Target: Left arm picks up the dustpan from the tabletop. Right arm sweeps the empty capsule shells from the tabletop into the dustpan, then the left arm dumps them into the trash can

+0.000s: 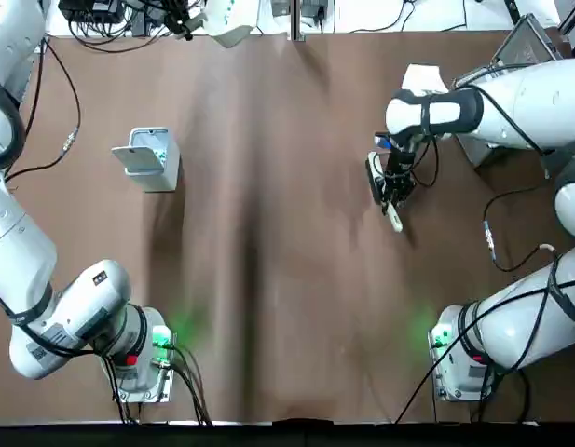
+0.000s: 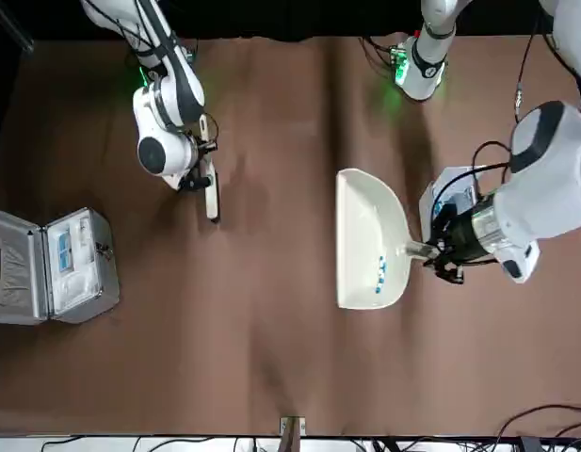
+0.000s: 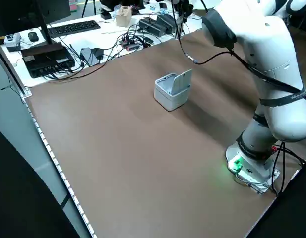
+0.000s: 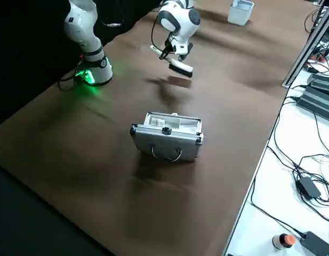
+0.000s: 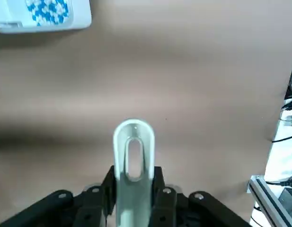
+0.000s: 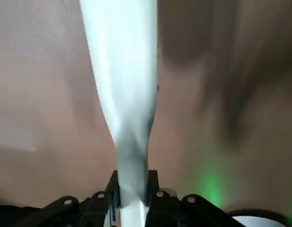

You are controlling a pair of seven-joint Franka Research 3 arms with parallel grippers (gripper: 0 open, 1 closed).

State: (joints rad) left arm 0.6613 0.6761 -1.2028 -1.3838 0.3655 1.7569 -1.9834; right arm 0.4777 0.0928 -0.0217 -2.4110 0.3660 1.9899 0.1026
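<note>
Nearest the bases, the brown tabletop (image 1: pixel 287 307) lies bare. Farther out, the right gripper (image 1: pixel 391 191) is clamped on the handle of one white brush (image 2: pixel 212 198), held just over the surface. The left gripper (image 2: pixel 431 252) pinches the handle of the single dustpan (image 2: pixel 365 235), raised off the table, with a few blue specks in the pan. One trash can (image 1: pixel 152 160) stands lid-up, many empty capsule shells (image 5: pixel 44 10) inside. One silver case (image 4: pixel 167 136) sits open at the right.

Capsule shells (image 2: pixel 378 269) in dustpan (image 2: pixel 365 218); trash can (image 1: pixel 151 157) on tabletop (image 1: pixel 287 307).
</note>
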